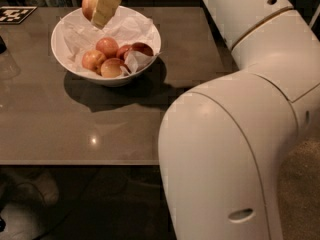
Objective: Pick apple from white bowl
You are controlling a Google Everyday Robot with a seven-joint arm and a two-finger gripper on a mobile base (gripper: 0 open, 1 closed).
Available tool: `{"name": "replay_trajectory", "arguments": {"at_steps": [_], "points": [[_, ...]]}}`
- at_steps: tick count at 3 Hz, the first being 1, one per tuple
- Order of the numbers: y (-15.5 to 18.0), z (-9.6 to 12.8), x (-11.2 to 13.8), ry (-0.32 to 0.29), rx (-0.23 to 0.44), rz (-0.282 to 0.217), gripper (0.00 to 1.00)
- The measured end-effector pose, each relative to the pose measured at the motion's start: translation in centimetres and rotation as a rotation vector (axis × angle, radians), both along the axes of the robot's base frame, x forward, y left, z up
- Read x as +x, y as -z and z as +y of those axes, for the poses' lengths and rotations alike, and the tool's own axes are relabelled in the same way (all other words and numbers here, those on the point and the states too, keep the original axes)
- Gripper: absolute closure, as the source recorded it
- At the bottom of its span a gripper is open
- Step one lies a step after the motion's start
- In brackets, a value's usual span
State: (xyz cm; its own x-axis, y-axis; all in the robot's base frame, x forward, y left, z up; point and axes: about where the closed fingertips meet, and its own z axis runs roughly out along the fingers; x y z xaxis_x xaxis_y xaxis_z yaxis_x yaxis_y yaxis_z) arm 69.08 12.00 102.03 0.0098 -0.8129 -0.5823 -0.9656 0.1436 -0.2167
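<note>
Pale yellow-orange with a red blush, the apple [89, 1] is at the very top of the camera view, above the far-left rim of the white bowl [115, 80] and not touching it. The hand [100, 6] is there too, partly cut off by the top edge. One cream-coloured finger [106, 8] lies flat against the right side of the apple. The other finger is hidden behind the fruit. Since the apple hangs in the air with nothing under it, I judge that the hand is pinching the apple between its two fingers.

The bowl stands on the grey-brown table [75, 129], lined with crumpled white paper [131, 26]. Several smaller orange-red apples [107, 46] and one darker red apple [143, 49] lie together in the near part of it, well below the held fruit. The big white arm [260, 84] fills the right side of the view.

As for the step, the grasp and the lift out of the bowl look done, so the task is close to finished. I think the next move asks only for a firm, steady grip while the apple is carried upward and away from the rim. The hold seems to be on the sides of a round, smooth skin, so a quick swing could make it slip and fall back on the other apples.
</note>
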Motion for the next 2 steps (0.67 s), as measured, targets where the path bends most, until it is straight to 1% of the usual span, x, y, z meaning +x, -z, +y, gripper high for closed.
{"name": "replay_trajectory", "arguments": {"at_steps": [1, 2], "points": [[-2.22, 0.91, -2.28, -0.05, 0.003, -0.037, 1.0], [-2.41, 0.88, -2.38, -0.05, 0.004, -0.04, 1.0]]}}
